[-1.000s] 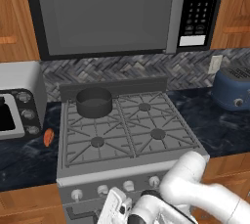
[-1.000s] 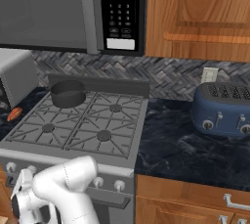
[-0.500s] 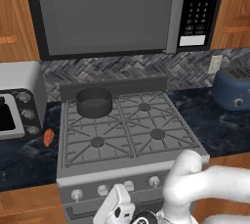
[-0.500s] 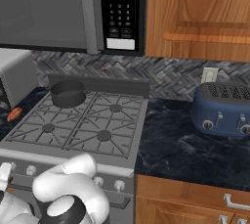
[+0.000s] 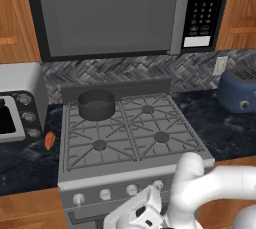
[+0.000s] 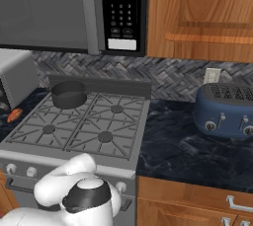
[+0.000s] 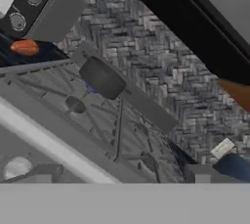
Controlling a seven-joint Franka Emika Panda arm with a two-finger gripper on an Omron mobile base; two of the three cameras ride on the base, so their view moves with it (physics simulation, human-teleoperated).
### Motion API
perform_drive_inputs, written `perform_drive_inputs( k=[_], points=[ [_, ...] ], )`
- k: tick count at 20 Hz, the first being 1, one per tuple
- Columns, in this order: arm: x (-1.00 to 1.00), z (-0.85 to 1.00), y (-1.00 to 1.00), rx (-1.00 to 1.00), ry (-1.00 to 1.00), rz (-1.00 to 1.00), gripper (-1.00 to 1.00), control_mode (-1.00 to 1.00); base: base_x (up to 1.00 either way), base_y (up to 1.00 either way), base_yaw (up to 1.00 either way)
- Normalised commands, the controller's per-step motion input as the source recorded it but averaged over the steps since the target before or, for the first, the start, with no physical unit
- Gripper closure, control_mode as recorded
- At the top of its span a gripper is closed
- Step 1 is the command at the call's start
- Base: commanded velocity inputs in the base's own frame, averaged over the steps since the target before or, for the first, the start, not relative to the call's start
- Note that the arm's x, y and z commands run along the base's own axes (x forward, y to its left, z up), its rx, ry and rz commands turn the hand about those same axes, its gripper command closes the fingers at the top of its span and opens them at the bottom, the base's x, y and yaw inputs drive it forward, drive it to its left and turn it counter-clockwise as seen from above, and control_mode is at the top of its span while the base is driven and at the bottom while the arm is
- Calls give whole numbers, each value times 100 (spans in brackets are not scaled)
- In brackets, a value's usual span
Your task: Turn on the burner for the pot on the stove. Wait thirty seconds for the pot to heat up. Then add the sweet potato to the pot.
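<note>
Pot point(image 5: 96, 105) sits on the back-left burner of the stove point(image 5: 129, 165), close under the raised back panel. Dark inside, upright. From the right base camera I see the pot point(image 6: 68, 94) at the same back-left spot; in the hand camera it shows tilted point(image 7: 102, 78), with a faint blue glint at its base.

Sweet potato point(image 5: 49, 140) lies on the dark counter point(image 5: 25, 163) just left of the stove, apart from the pot, below the toaster oven point(image 5: 20, 103). Right base camera has it point(image 6: 14, 115) at the far left edge; hand camera shows it point(image 7: 24, 47) under the toaster oven's knobs.

Front-left burner point(image 5: 99, 145) bare, grate arms around it. Row of white knobs point(image 5: 105, 194) along the stove's front panel.

Gripper point(image 7: 119, 175) low in front of the stove, near the knob row; I read the fingers point(image 7: 196, 173) as released, spread wide, nothing between them. One knob point(image 7: 17, 167) sits pale at lower left of the hand camera, apart from the fingers.

Microwave point(image 5: 125, 13) above; blue toaster point(image 6: 225, 111) on the right counter.
</note>
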Motion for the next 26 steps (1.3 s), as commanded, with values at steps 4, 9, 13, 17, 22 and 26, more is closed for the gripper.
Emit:
perform_drive_inputs(
  k=[4, 9, 13, 17, 22, 26],
  points=[
    [-61, 100, -35, 7, 57, -37, -100, -100, 0, 0, 0],
    [-17, 100, -4, -4, 58, -28, -100, -100, 0, 0, 0],
    [-4, 100, 0, -13, 63, -23, -100, -100, 0, 0, 0],
    [-6, 71, -3, -9, 54, -17, -100, -100, 0, 0, 0],
    [0, 0, 0, 0, 0, 0, -100, -100, 0, 0, 0],
    [0, -6, -41, 0, -7, 8, -100, -100, 0, 0, 0]
  ],
)
